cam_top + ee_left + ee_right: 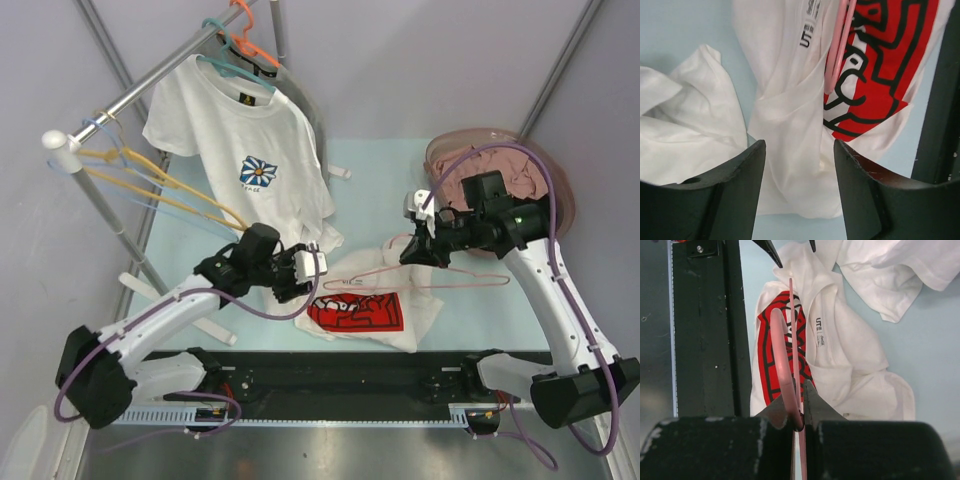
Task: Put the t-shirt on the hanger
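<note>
My right gripper (pixel 801 407) clamps the pink hanger (pixel 780 360) by its hook, bar lying crosswise over the crumpled red-print t-shirt (pixel 370 312); my left gripper (pixel 800 150), jaws apart, empty, hovers nearer at the shirt's left.

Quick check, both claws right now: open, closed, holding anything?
Left claw: open, holding nothing.
Right claw: closed on the hanger.

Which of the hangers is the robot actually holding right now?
The pale-pink hanger, pinched in the right gripper over the red-print t-shirt; the teal hanger, orange hanger and yellow hangers hang on the rail.
</note>
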`<action>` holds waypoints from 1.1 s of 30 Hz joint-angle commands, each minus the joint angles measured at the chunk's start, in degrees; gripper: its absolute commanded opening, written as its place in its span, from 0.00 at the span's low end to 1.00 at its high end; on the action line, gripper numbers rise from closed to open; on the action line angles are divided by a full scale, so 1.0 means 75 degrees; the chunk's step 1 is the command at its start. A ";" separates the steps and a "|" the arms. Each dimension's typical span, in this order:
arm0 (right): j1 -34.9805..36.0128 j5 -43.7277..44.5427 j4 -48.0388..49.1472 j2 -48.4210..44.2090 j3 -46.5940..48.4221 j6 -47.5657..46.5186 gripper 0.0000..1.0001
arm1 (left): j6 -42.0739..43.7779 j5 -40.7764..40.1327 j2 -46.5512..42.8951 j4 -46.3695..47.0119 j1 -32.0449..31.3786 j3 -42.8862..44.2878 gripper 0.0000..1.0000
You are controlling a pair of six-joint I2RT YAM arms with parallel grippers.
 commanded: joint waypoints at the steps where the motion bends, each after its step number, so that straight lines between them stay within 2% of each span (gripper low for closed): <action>1: -0.0148 0.0178 0.0051 0.0160 0.0058 0.0053 0.00 | 0.0290 -0.0304 0.0718 0.0388 0.0039 0.0348 0.62; 6: -0.0313 0.0249 0.0381 0.0417 0.0058 0.0418 0.00 | 0.0372 -0.0304 0.1538 0.0634 0.0027 0.0677 0.61; 11: -0.0301 0.0296 0.0439 0.0815 0.0058 0.0571 0.00 | 0.0816 -0.0456 0.2301 0.0517 0.0050 0.0877 0.55; 17: -0.0102 0.0483 0.0357 0.1296 0.0058 0.0641 0.00 | 0.1496 0.0082 0.1845 0.0401 0.0039 0.0537 0.21; 20: -0.0008 0.0553 0.0462 0.1530 0.0058 0.0746 0.00 | 0.1684 0.0363 0.1529 0.0132 -0.0008 0.0361 0.08; 23: 0.0062 0.0612 0.0533 0.1590 0.0058 0.0817 0.00 | 0.1825 0.0493 0.1271 -0.0115 -0.0125 0.0151 0.01; 30: 0.0214 -0.0137 0.0018 0.0737 0.0058 0.0489 0.00 | 0.2224 0.0282 0.0673 -0.0034 -0.0301 -0.0587 0.00; 33: 0.0379 -0.0150 -0.0018 0.0396 0.0058 0.0723 0.00 | 0.2235 0.0177 0.0497 0.0130 -0.0360 -0.0822 0.00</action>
